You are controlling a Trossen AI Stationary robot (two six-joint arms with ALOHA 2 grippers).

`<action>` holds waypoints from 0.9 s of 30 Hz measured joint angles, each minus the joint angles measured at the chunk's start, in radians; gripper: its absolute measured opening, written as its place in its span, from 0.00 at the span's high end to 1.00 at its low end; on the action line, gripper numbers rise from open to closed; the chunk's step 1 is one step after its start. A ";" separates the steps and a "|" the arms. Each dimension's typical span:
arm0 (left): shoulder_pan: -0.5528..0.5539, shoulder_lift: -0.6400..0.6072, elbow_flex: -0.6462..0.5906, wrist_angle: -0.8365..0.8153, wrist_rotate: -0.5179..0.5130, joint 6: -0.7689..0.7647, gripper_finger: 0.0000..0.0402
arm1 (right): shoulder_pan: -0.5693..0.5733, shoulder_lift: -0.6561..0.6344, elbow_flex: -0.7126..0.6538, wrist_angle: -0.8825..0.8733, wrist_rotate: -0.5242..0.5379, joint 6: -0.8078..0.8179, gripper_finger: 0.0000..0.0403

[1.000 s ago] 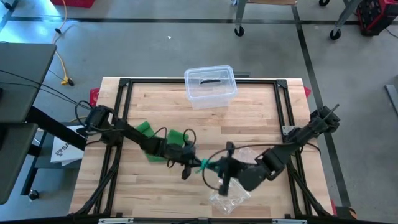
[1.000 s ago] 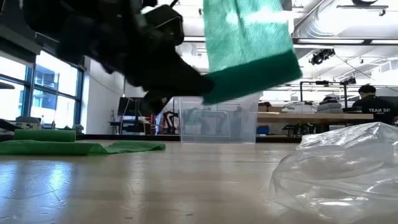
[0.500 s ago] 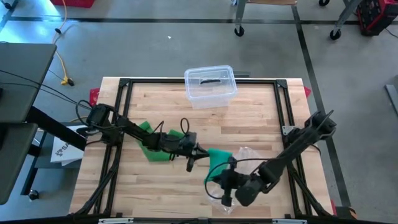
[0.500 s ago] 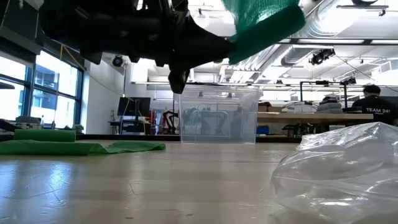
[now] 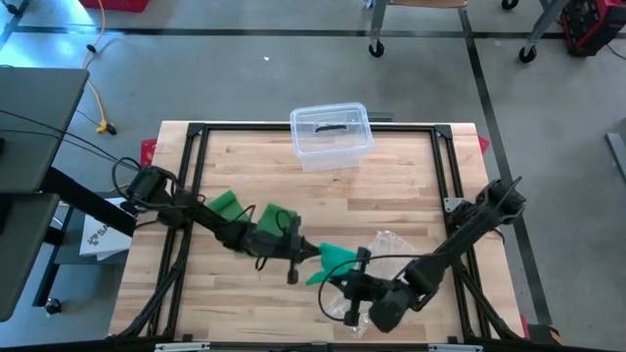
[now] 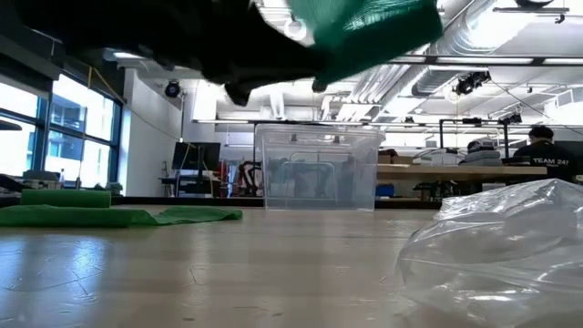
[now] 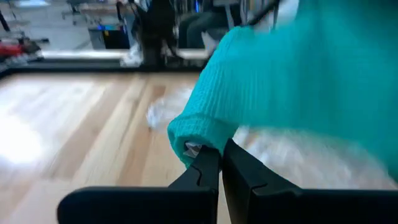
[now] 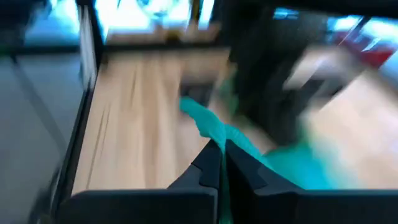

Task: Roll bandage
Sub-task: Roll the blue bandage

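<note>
Green bandage held aloft between both claws, front-centre of worktop (image 5: 391,200).
Left claw (image 5: 311,256) and right claw (image 5: 344,277) each pinch the green bandage (image 5: 333,259). Crumpled clear bag (image 5: 386,244) just beside; lidded clear box (image 5: 331,135) at far edge; bare wood between.

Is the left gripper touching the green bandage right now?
Touching. The left wrist view shows the left gripper shut on the bandage's rolled edge.
</note>
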 joint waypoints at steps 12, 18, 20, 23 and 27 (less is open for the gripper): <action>-0.103 -0.002 0.001 -0.066 0.112 0.159 1.00 | -0.088 -0.121 0.348 -0.407 0.305 -0.133 1.00; -0.180 -0.005 0.028 -0.004 0.099 0.261 1.00 | -0.185 -0.125 0.307 -0.766 0.154 0.255 1.00; -0.204 -0.023 0.033 -0.005 0.062 0.302 1.00 | -0.189 -0.124 0.233 -0.795 0.103 0.362 1.00; -0.233 -0.068 0.037 0.000 0.020 0.359 1.00 | -0.172 -0.123 0.118 -0.795 0.059 0.499 1.00; -0.262 -0.137 0.037 0.037 0.009 0.434 1.00 | -0.146 -0.123 -0.033 -0.704 -0.009 0.648 1.00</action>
